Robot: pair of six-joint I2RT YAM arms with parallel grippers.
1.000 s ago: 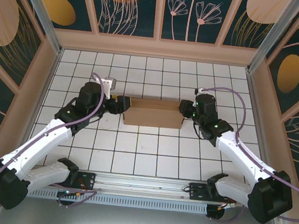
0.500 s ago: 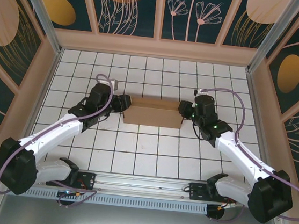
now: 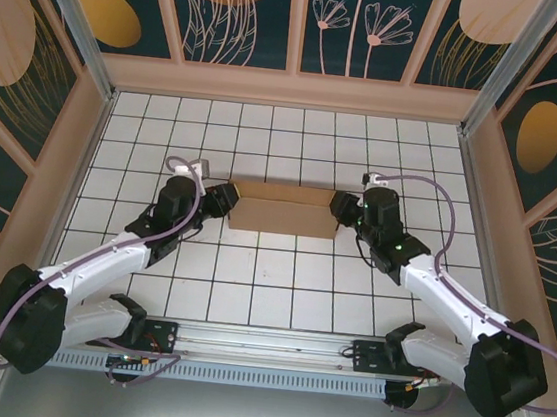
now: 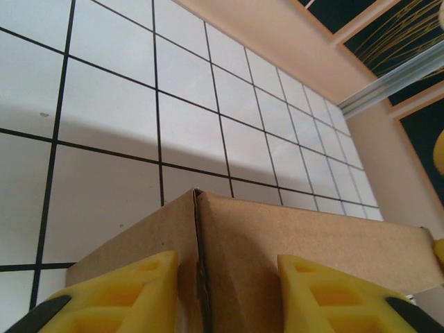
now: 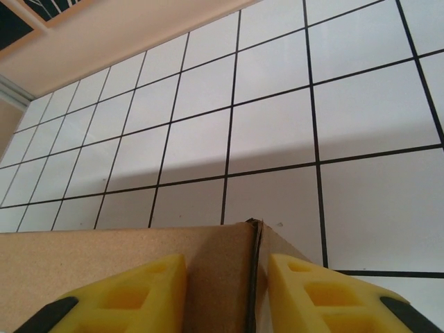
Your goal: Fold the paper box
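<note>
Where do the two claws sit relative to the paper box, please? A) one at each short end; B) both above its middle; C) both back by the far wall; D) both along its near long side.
A: in the top view the left claw meets the left end of the paper box and the right claw meets its right end.

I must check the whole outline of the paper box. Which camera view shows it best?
The top external view: the whole paper box is visible there, with the left claw and right claw at its ends. Each wrist view gives a close look at one end corner, not the outline.
</note>
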